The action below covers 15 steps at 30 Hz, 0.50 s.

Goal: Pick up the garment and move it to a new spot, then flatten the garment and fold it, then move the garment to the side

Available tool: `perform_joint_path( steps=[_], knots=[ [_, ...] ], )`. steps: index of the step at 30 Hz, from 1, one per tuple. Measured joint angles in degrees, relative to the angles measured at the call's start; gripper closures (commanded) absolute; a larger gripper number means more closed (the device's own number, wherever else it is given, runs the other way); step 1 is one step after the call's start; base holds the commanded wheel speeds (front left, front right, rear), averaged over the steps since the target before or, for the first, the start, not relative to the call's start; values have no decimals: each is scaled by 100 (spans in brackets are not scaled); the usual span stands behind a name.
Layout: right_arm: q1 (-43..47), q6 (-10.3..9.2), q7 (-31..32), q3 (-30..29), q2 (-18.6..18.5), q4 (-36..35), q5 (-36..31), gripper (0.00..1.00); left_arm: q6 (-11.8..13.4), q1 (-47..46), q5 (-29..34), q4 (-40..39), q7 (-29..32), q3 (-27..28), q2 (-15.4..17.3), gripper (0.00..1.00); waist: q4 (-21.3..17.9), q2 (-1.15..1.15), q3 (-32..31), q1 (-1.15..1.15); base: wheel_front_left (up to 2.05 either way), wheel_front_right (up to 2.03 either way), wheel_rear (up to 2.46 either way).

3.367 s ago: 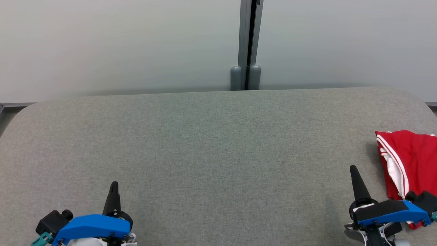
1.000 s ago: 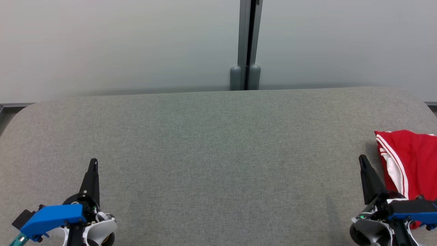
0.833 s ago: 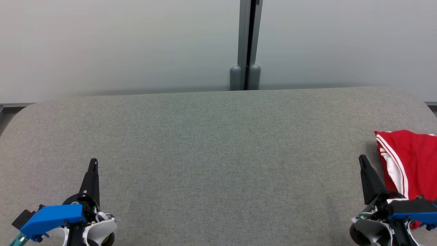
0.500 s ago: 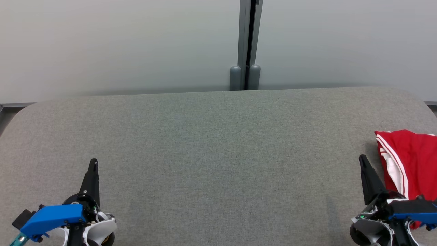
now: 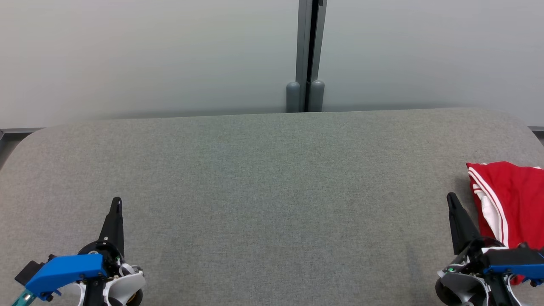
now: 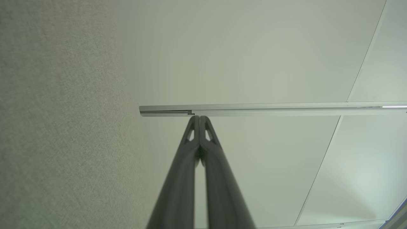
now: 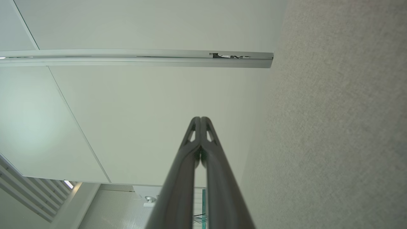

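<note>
Both grippers have shifted since the frame 3.4 s back: left gripper (image 5: pixel 116 202) now sits further toward 9 o'clock with its tip higher in the head view, its blue wrist housing (image 5: pixel 66 268) swung round to the 8 o'clock side of the fingers; right gripper (image 5: pixel 451 198) has moved toward 3 o'clock and its tip is also higher. Over the last second, no change in either arm. Left gripper: at 8 o'clock in the head view, fingers pressed together into one dark blade pointing to 12 o'clock; the left wrist view (image 6: pixel 199 118) confirms the tips meet, nothing between them. Right gripper: at 4 o'clock in the head view, blade leaning slightly toward 11 o'clock; the right wrist view (image 7: pixel 200 119) shows the tips meeting and nothing held. Both hold well above the grey padded table (image 5: pixel 272 178). Garment (image 5: pixel 516 191): red with white stripes, bunched and folded over on itself, lying on the table at the 3 to 4 o'clock edge of the head view, partly cut off by the frame. It lies just beside the right gripper on its 3 o'clock side; the right wrist housing (image 5: pixel 512 259) overlaps the garment's lower part, contact cannot be told. Grey post (image 5: pixel 306 55) stands at 12 o'clock behind the table.
</note>
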Motion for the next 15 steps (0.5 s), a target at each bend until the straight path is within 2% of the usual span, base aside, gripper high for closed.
perform_joint_path(
  steps=[15],
  knots=[
    [0, 0, 3, 0, 0, 0, 0, 100, 0, 0, 1, 0, 2, 5, -5, 100, 0, 0, 0, 0, 0, 0, 0]
  ],
)
